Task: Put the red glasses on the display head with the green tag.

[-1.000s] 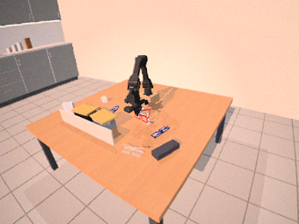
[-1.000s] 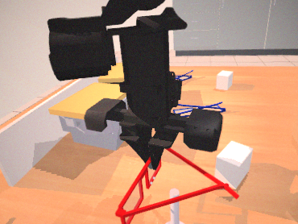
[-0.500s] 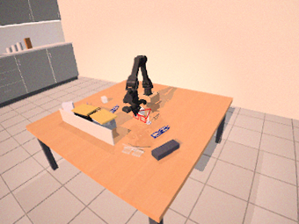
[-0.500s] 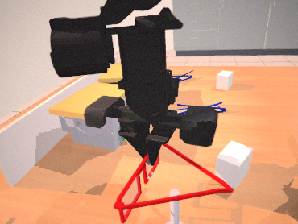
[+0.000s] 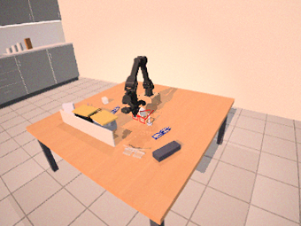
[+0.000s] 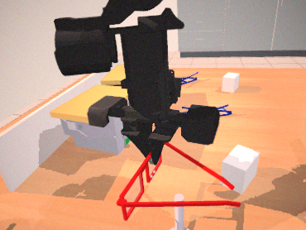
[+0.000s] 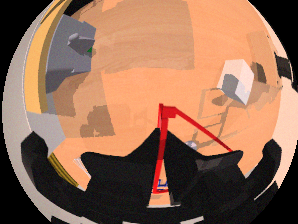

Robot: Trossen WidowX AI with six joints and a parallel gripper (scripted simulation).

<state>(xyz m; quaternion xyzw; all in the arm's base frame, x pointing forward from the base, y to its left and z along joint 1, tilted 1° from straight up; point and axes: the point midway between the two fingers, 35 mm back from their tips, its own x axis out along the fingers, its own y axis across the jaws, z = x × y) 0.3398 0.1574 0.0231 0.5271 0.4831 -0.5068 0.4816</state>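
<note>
My gripper is shut on the red glasses, at the top of their front near the bridge. The glasses hang above the table with both temples open, pointing right in the exterior view, away from the heads. The grey display head with the green tag stands left of the gripper, apart from the glasses, under a yellow top. The other head is mostly hidden; its yellow top shows.
A pale wall panel runs beside the heads. A white block and a thin white post stand near the glasses. Blue glasses, clear glasses and a dark case lie on the table.
</note>
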